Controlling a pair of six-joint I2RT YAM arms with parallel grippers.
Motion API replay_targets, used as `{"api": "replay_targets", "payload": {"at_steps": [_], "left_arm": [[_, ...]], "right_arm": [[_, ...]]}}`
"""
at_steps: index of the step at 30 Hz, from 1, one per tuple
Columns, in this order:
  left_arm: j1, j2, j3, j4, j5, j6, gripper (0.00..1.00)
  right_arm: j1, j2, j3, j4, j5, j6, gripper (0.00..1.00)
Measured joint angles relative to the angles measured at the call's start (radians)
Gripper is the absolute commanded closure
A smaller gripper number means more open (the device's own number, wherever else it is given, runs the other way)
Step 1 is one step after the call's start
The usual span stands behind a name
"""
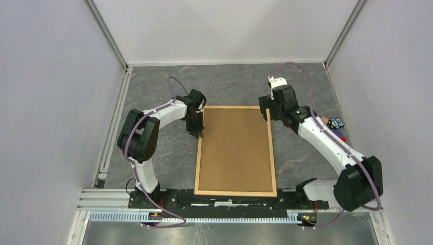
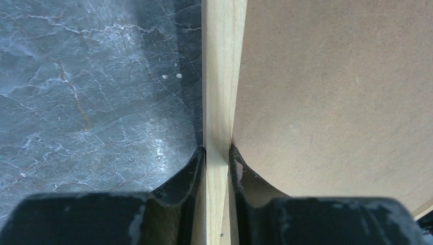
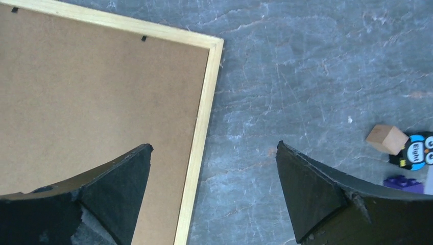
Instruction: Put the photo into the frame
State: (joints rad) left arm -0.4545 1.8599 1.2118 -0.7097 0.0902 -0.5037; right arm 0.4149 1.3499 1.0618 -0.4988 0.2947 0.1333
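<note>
In the middle of the grey stone-patterned table, the frame lies flat, with a brown board filling it. The left gripper is clamped on the frame's left strip, toward its far end. The right gripper hangs over the frame's far right corner, spread wide and holding nothing.

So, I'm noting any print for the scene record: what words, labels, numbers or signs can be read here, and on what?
"Eight": so it seems to read, in small letters on the black-and-blue owl-faced item beside the wooden block, in the right wrist view; not certain.
The same item in the top view: too small to read.
The frame and the brown board: no text seen.
</note>
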Motion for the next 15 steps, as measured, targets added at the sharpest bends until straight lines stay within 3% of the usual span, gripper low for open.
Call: {"api": "replay_targets", "payload": {"at_steps": [2, 3, 10, 15], "left_arm": [[0.006, 0.008, 0.010, -0.010, 0.016, 0.018, 0.96], [0.013, 0.010, 0.009, -0.008, 0.029, 0.020, 0.98], [0.078, -0.044, -0.059, 0.022, 0.042, -0.003, 0.98], [0.101, -0.056, -0.060, -0.002, -0.036, -0.028, 0.98]], "right_arm": [[-0.006, -0.064, -0.066, 0.027, -0.026, 0.012, 0.02], [-0.010, -0.074, -0.078, 0.019, -0.034, 0.018, 0.02], [-0.012, 0.007, -0.081, -0.069, -0.051, 0.033, 0.08], [-0.016, 0.073, -0.083, -0.082, -0.086, 0.016, 0.24]]}}
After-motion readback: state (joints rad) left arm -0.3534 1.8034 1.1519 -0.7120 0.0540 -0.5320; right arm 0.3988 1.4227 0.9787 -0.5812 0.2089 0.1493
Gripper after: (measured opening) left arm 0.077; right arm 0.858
